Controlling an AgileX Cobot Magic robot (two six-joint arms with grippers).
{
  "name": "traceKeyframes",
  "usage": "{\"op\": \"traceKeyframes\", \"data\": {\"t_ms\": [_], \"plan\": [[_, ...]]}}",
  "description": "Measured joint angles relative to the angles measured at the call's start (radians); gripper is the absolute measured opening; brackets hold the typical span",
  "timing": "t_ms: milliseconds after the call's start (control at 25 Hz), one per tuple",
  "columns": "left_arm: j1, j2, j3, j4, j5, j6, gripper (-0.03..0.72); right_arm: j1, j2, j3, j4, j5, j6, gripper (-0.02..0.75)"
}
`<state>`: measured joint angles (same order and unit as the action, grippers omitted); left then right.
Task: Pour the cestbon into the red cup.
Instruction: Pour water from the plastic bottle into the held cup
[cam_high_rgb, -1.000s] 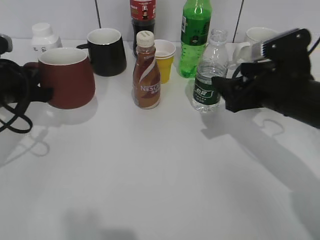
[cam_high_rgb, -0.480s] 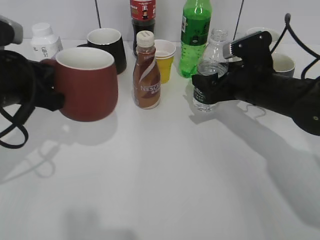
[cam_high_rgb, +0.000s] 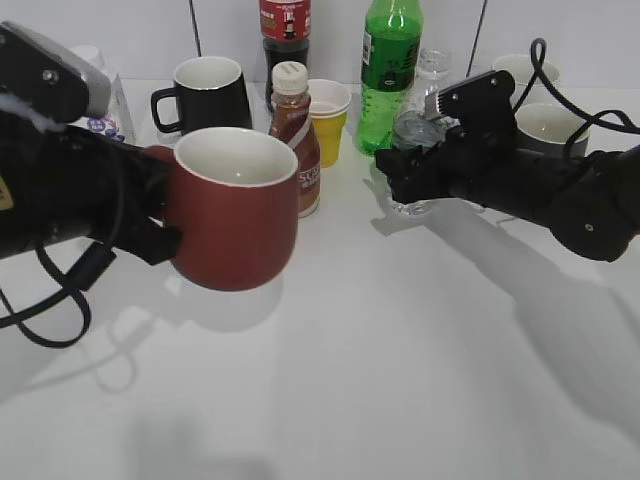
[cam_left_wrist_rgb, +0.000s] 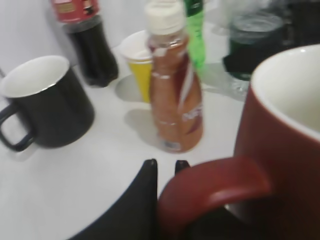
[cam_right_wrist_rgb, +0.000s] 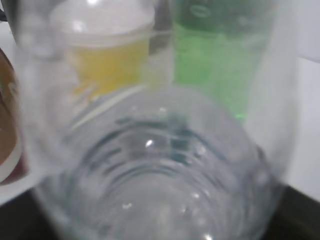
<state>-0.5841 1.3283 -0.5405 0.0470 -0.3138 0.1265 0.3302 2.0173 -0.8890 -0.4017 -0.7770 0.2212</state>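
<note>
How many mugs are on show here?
4: the red cup held at front left, a black mug behind it, and a grey mug and white mug far right, partly hidden.

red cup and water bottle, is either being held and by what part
Only the red cup so far. The left gripper holds the red cup by its handle; the right gripper is closing around the bottle's labelled middle.

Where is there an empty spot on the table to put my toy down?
The whole near part of the table, in front of the red cup and the right arm, is bare. The back is crowded: black mug, Nescafe bottle, yellow cup, green bottle.
</note>
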Motion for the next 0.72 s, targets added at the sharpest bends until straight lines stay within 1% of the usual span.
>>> {"op": "traceKeyframes", "data": {"t_ms": [200, 360, 440, 600, 720], "plan": [[-0.013, 0.056, 0.000, 0.006, -0.052, 0.000, 0.067, 0.000, 0.000, 0.000, 0.008, -0.005, 0.000, 0.473], [-0.013, 0.151, 0.000, 0.039, -0.165, 0.000, 0.067, 0.000, -0.030, 0.019, 0.013, -0.002, -0.024, 0.473], [-0.013, 0.203, 0.000, 0.065, -0.245, 0.000, 0.067, 0.000, -0.080, 0.043, 0.013, 0.001, -0.097, 0.473], [-0.014, 0.304, 0.000, 0.079, -0.373, 0.000, 0.067, 0.000, -0.192, 0.101, 0.004, -0.001, -0.307, 0.473], [-0.014, 0.354, -0.017, 0.099, -0.402, 0.000, 0.067, 0.000, -0.256, 0.124, -0.069, -0.001, -0.415, 0.473]]}}
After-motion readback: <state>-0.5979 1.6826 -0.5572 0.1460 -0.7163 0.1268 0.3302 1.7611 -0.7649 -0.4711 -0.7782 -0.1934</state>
